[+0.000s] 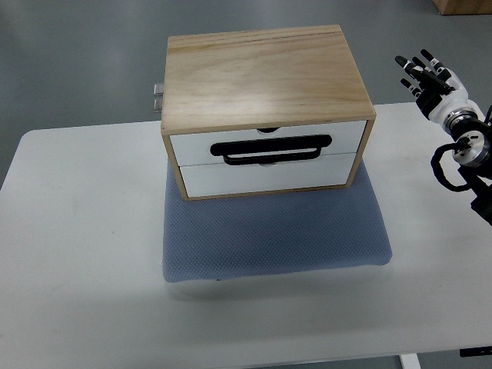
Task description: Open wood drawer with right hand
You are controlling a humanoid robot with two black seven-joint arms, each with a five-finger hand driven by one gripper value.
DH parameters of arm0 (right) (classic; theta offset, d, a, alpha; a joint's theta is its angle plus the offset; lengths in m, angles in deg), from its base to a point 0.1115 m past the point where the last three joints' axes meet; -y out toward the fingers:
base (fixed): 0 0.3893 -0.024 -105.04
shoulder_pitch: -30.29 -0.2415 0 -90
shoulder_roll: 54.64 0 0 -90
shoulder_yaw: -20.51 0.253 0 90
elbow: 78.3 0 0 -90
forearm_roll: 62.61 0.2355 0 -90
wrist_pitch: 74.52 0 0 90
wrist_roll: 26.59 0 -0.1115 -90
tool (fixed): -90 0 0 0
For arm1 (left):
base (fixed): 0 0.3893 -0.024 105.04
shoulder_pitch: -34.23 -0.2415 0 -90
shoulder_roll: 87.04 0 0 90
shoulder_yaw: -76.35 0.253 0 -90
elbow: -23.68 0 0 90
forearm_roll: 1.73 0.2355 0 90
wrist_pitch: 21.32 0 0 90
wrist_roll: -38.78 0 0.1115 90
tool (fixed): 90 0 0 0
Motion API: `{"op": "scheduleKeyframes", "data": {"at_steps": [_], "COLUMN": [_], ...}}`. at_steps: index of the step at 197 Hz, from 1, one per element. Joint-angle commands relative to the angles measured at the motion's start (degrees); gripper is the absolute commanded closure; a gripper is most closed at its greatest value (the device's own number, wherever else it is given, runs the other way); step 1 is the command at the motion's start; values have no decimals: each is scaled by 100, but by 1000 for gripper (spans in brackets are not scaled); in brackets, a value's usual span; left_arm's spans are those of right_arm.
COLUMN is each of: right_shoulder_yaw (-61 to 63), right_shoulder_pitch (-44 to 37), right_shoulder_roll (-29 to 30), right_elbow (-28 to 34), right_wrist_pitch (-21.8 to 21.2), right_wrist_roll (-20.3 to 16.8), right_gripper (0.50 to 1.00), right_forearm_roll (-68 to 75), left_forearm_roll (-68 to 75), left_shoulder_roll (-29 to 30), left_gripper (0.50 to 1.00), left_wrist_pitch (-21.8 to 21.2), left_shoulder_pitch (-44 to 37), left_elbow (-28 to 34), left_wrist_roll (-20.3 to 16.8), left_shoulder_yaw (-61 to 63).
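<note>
A wooden drawer box (265, 77) with two white drawer fronts stands on a blue-grey mat (273, 234) at the middle of the table. A black loop handle (271, 149) lies across the seam between the upper and lower drawer fronts. Both drawers look closed. My right hand (427, 77) hovers to the right of the box, near the table's far right edge, well apart from the handle. Its black-tipped fingers are spread and hold nothing. The left arm does not show.
The white table (84, 254) extends left and in front of the mat. A small metal fitting (157, 98) sticks out from the box's left rear side. A cardboard box corner (461, 6) shows on the floor at top right.
</note>
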Motion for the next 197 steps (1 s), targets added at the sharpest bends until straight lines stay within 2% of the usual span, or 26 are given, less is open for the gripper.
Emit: {"op": "scheduleKeyframes", "data": {"at_steps": [1, 126, 161, 197], "right_shoulder_yaw": [0, 0, 0, 9], "right_shoulder_pitch": [15, 24, 32, 68], "right_shoulder_roll": [0, -35, -88, -97], "right_elbow": [0, 0, 0, 0], "right_wrist_pitch": [1, -17, -298, -324], "right_wrist_roll": [4, 4, 4, 13], "right_gripper": [556, 556, 556, 556], "right_forearm_roll": [0, 0, 0, 9], "left_forearm_roll": [4, -5, -5, -5], "left_shoulder_roll": [0, 0, 0, 0], "left_gripper": [500, 500, 500, 500], "left_wrist_pitch": [-3, -11, -11, -11], "left_shoulder_pitch": [0, -9, -9, -9], "left_elbow": [-8, 27, 18, 18], "left_wrist_roll": [-1, -19, -19, -19], "left_shoulder_yaw": [0, -9, -9, -9]}}
